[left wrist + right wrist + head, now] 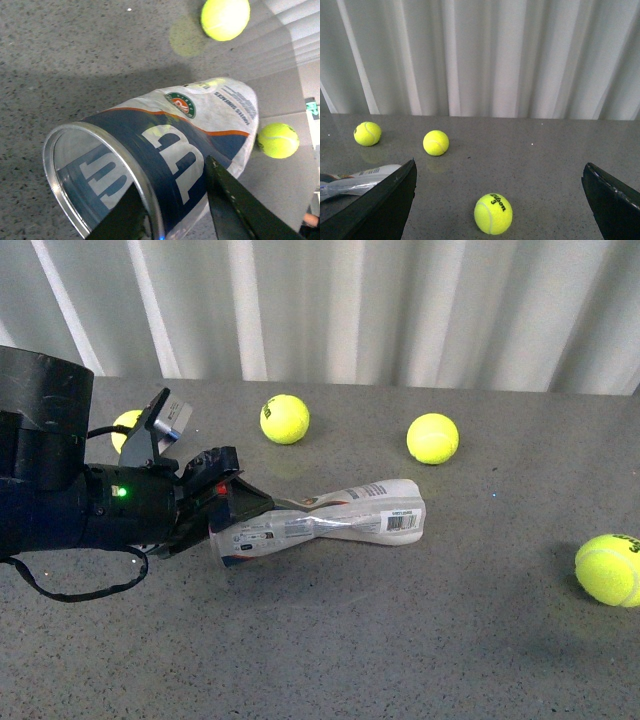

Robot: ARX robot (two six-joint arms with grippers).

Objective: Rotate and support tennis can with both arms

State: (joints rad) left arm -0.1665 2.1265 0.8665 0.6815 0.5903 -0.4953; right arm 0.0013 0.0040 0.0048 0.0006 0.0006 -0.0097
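The tennis can (320, 523) lies on its side on the grey table, dented in the middle, barcode end to the right. My left gripper (225, 508) is shut on its left, open end. In the left wrist view the can (165, 155) fills the frame, silver rim nearest, one finger inside the mouth and one finger (235, 200) outside on the blue label. My right arm does not show in the front view. In the right wrist view its gripper (500, 200) is open wide above the table, and the can's end (355, 180) shows beside one finger.
Tennis balls lie around: two at the back (285, 418) (433, 438), one at the right edge (610, 568), one partly behind the left arm (125, 427). A ball (493, 213) lies beyond my right fingers. A grey curtain hangs behind the table (400, 640).
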